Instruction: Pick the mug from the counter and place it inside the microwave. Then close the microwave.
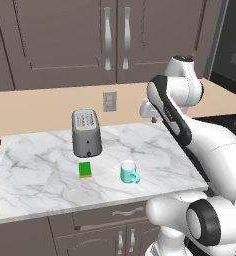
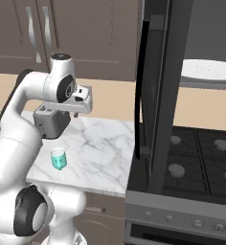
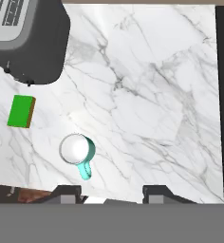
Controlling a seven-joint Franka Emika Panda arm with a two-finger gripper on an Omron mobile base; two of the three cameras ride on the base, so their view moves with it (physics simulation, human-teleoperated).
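The teal mug (image 1: 128, 172) (image 2: 58, 158) stands upright on the white marble counter (image 1: 40, 175) (image 2: 105, 143), near its front edge, with its handle toward the front. From above, the mug (image 3: 77, 151) shows its white inside, low and left of centre. My gripper (image 3: 111, 194) (image 2: 76, 114) hangs open high above the counter, to the right of the mug, with nothing between its fingers. The microwave (image 2: 201, 57) sits above the stove with its dark door (image 2: 144, 86) swung wide open and the white turntable plate (image 2: 208, 69) showing inside.
A grey toaster (image 1: 86, 132) (image 3: 28, 38) stands behind the mug, and a green sponge (image 1: 85, 169) (image 3: 21, 111) lies to the mug's left. The black gas stovetop (image 2: 196, 162) adjoins the counter's right end. Brown wall cabinets (image 1: 65, 40) hang above.
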